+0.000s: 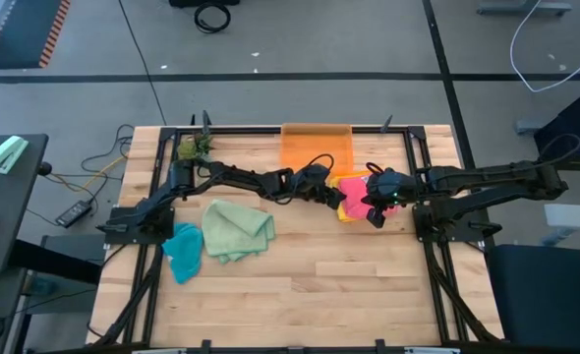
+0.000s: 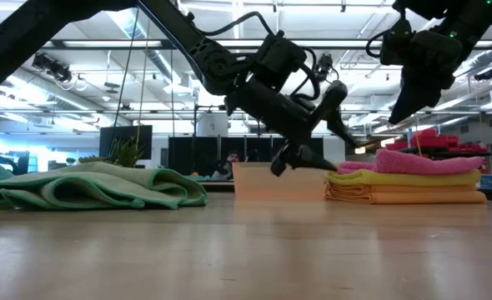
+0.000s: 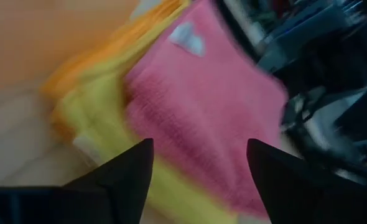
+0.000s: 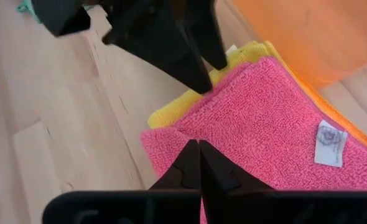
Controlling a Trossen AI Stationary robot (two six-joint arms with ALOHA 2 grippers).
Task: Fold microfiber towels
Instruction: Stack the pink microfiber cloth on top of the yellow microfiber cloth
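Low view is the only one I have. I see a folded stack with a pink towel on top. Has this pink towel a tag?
Observer: Yes. The pink towel carries a small white tag on its top face.
Operator: Is the left gripper open?
Observer: The left gripper is open and empty, over the pink towel's edge.
Operator: And the right gripper?
Observer: The right gripper is shut, holding nothing, above the same towel.
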